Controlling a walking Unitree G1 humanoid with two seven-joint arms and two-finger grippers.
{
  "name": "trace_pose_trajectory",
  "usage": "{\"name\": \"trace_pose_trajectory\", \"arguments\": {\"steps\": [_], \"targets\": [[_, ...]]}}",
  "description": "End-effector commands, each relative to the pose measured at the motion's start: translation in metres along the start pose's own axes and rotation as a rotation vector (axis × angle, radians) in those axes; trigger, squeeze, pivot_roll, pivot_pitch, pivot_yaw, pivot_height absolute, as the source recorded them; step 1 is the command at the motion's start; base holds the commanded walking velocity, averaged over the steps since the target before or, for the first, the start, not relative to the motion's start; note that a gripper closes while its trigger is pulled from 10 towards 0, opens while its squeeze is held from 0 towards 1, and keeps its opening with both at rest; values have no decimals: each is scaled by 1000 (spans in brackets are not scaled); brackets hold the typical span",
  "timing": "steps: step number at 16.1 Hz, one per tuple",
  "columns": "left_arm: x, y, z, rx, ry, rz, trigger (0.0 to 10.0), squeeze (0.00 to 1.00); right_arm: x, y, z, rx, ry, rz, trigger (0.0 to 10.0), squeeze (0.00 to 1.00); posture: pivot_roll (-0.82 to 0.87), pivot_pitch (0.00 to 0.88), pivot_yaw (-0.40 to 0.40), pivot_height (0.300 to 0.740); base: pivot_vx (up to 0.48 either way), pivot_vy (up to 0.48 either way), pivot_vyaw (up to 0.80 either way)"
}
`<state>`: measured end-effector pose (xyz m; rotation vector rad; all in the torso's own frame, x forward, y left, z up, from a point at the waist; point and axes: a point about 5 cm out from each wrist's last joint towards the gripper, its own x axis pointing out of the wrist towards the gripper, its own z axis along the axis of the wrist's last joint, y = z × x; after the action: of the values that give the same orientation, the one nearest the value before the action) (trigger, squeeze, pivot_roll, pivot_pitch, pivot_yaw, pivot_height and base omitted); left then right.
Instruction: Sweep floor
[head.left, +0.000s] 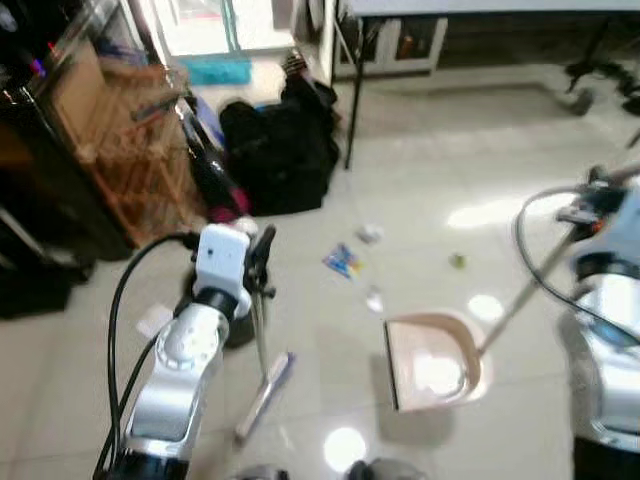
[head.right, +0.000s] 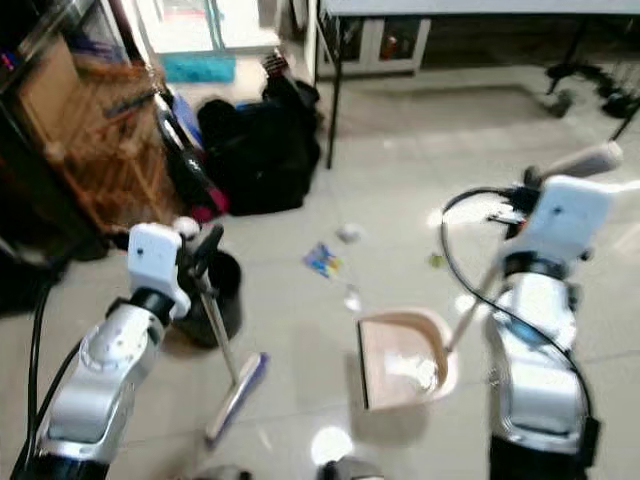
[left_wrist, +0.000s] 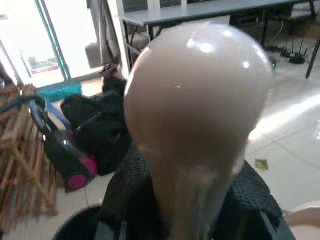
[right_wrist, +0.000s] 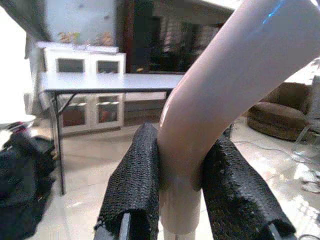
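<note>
My left gripper (head.left: 262, 250) is shut on the top of a pale broom handle (left_wrist: 195, 115), and the broom head (head.left: 266, 392) rests on the tiled floor before me. To the right, a beige dustpan (head.left: 432, 360) hangs just above the floor, holding some white scraps. Its long handle (right_wrist: 210, 105) is clamped between the black fingers (right_wrist: 135, 185) of my right gripper (head.right: 527, 196). Litter lies beyond the pan: a blue wrapper (head.left: 343, 261), a clear scrap (head.left: 373, 297), a white scrap (head.left: 369, 234) and a small green bit (head.left: 457, 261).
A black bag (head.left: 285, 150) and a pink-and-black vacuum (head.left: 210, 170) lie against a wooden rack (head.left: 120, 140) at the back left. A small dark bin (head.right: 215, 295) stands by my left arm. A table (head.left: 345, 110) on black legs stands behind, with cables (head.left: 600, 80) at the far right.
</note>
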<state>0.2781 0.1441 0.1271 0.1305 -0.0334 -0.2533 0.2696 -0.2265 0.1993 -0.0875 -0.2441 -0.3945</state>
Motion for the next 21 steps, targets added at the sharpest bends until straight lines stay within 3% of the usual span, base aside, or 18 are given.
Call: {"name": "trace_pose_trajectory", "arguments": {"steps": [1,5,8,11,17,21], "targets": [[2,5,11,27,-53,13,10000,0,0,-1,3,17,-31,-4,10000,0,-81,113,19,740,0,-480,0],[7,8,16,28,-78,29,10000,0,-4,4,-2,38,-13,12,10000,0,-84,116,20,740,0,-480,0],[12,13,19,-67,-71,46,10000,0,-8,9,-5,63,5,21,10000,0,-81,113,23,740,0,320,0],[12,18,20,-31,-74,56,10000,0,-8,10,-6,74,9,20,10000,0,-85,113,23,740,0,402,0],[15,20,26,-4,-111,53,10000,0,-5,13,-6,99,40,47,10000,0,-84,121,15,740,0,0,0],[20,20,35,-5,-147,50,10000,0,-2,17,-7,129,87,57,10000,0,-84,129,-1,740,330,0,0]]}}
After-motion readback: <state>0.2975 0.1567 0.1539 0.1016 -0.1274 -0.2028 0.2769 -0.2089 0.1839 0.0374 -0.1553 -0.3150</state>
